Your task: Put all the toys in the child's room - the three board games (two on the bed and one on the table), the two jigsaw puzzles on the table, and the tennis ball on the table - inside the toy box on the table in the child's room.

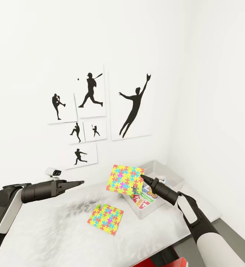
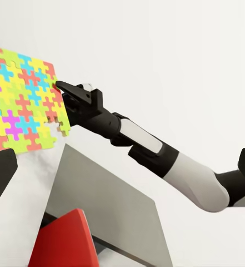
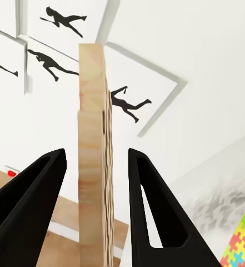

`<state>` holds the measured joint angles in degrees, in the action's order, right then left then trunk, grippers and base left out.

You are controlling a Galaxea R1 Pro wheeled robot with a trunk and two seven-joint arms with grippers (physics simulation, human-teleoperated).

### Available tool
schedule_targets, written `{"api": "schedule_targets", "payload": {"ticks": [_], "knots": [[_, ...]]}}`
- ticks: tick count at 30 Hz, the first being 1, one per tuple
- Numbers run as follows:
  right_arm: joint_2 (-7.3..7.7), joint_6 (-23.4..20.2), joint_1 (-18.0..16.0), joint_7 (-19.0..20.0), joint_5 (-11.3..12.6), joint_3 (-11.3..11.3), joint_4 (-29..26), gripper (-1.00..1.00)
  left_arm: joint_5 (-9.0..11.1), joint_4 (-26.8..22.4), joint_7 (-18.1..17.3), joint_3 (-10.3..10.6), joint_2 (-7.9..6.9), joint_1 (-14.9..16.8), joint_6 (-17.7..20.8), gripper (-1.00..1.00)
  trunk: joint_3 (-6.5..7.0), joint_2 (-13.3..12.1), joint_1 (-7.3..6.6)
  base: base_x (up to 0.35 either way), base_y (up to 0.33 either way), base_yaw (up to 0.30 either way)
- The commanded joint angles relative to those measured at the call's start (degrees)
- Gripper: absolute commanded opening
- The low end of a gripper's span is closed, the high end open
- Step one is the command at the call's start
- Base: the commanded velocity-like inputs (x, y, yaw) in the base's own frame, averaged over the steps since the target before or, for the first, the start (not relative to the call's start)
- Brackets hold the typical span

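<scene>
Your right gripper point(image 1: 141, 176) pinched one jigsaw puzzle point(image 1: 125, 179) by its edge, upright in the air beside the toy box point(image 1: 173, 177), likely so it could slip in on edge. The other puzzle point(image 1: 105, 218) lay flat on the table point(image 1: 44, 237), your left gripper point(image 1: 80, 182) hanging empty, its jaw state unclear.

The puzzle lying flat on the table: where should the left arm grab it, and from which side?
It is a judgement: the puzzle lies flat and thin on the table, so pinch one edge. Its near-left corner faces the left gripper; come in low from there, one jaw sliding under the edge.
</scene>
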<state>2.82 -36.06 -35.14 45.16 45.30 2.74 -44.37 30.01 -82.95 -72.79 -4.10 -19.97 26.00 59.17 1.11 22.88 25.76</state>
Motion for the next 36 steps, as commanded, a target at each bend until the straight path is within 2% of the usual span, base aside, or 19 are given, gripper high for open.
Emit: {"api": "schedule_targets", "payload": {"ticks": [1, 6, 10, 13, 16, 23, 27, 36], "knots": [[0.01, -0.3, 0.0, 0.0, 0.2, 0.1, 0.0, -1.0, 0.1, 0.0, -0.1, -0.2, -0.02, 0.0, 0.4, 1.0, -0.02, 0.0, 0.02, 0.0, 0.0, 0.0], [0.67, -0.1, 0.0, -0.6, 0.2, 0.7, 0.1, -1.0, 0.1, 0.1, 0.0, -0.8, 0.11, 0.0, 0.4, 1.0, -0.02, 0.0, 0.02, 0.0, 0.0, 0.0], [1.99, -2.1, -0.2, -1.2, 0.3, 5.0, -0.1, -1.0, 0.0, 0.1, 0.2, -0.8, 0.18, 0.0, 0.4, 1.0, -0.02, 0.0, 0.02, 0.0, 0.0, 0.0], [2.57, -7.3, -1.5, -2.7, 0.1, 7.2, -0.2, -1.0, 0.0, 0.1, 0.3, -0.9, 0.19, 0.0, 0.4, 1.0, -0.02, 0.0, 0.02, 0.0, 0.0, 0.0], [2.71, -9.6, -3.7, -6.6, 0.2, 7.8, -0.2, -1.0, 0.0, 0.1, 0.3, -1.0, 0.19, 0.0, 0.4, 1.0, -0.02, 0.0, 0.02, 0.0, 0.0, 0.0], [2.81, -11.0, -6.2, -16.1, 0.2, 8.1, 0.0, -1.0, -0.1, 0.1, 0.5, -0.8, 0.19, 0.0, 0.4, 1.0, -0.02, 0.0, 0.02, 0.0, 0.0, 0.0], [2.95, -11.2, -6.5, -18.2, 0.1, 8.1, 0.0, -1.0, -0.1, 0.1, 0.5, -0.8, 0.19, 0.0, 0.4, 1.0, -0.02, 0.0, 0.02, 0.0, 0.0, 0.0], [6.24, -11.4, -6.9, -19.3, -0.2, 8.0, 1.8, -1.0, -0.1, 0.1, 0.6, -0.8, 0.26, 0.0, 0.4, 1.0, -0.02, 0.0, 0.02, 0.0, 0.0, 0.0]]}}
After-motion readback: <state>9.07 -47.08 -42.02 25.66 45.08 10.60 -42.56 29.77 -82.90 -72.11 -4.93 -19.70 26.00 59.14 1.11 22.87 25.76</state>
